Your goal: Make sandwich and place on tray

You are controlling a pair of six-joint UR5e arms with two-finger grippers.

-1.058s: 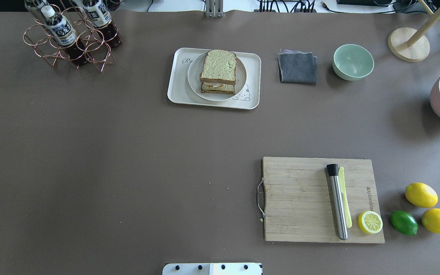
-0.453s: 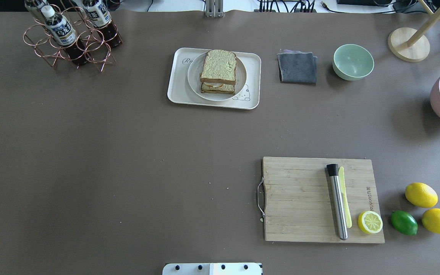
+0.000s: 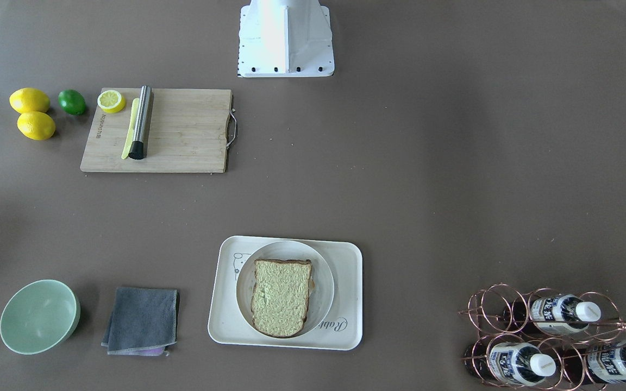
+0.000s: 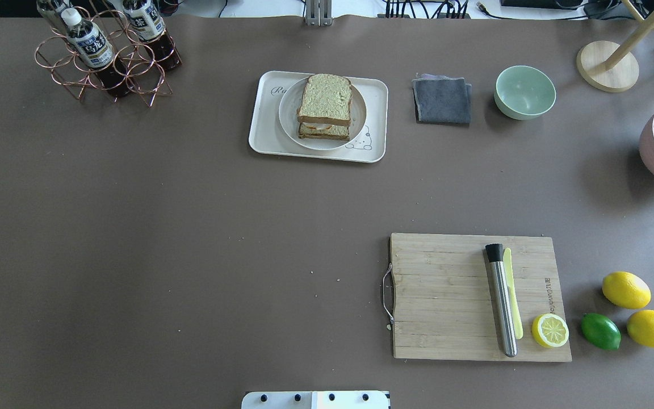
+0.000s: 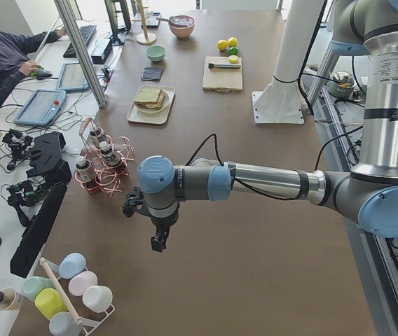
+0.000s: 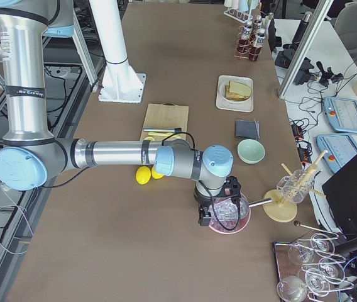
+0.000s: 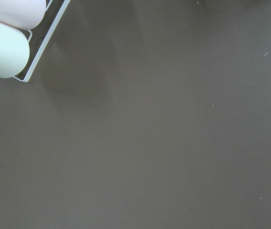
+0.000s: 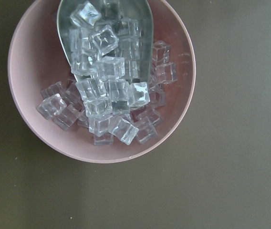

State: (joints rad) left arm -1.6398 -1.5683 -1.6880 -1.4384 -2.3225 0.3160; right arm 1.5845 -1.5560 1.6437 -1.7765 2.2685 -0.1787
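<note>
The sandwich (image 4: 325,99), two bread slices with a white egg edge showing between them, lies on a round white plate (image 4: 290,116) on the cream tray (image 4: 261,113) at the table's far middle. It also shows in the front-facing view (image 3: 281,296) on the tray (image 3: 348,293). My left gripper (image 5: 158,238) hangs over bare table far to the left, near a cup rack. My right gripper (image 6: 203,217) hangs over a pink ice bowl far to the right. Both show only in the side views, so I cannot tell whether they are open or shut.
A wooden cutting board (image 4: 440,295) holds a steel muddler (image 4: 501,301) and a lemon half (image 4: 550,330). Lemons (image 4: 626,289) and a lime (image 4: 600,331) lie to its right. A grey cloth (image 4: 442,101), a green bowl (image 4: 524,92), a bottle rack (image 4: 105,54) and the pink ice bowl (image 8: 26,62) stand along the far side.
</note>
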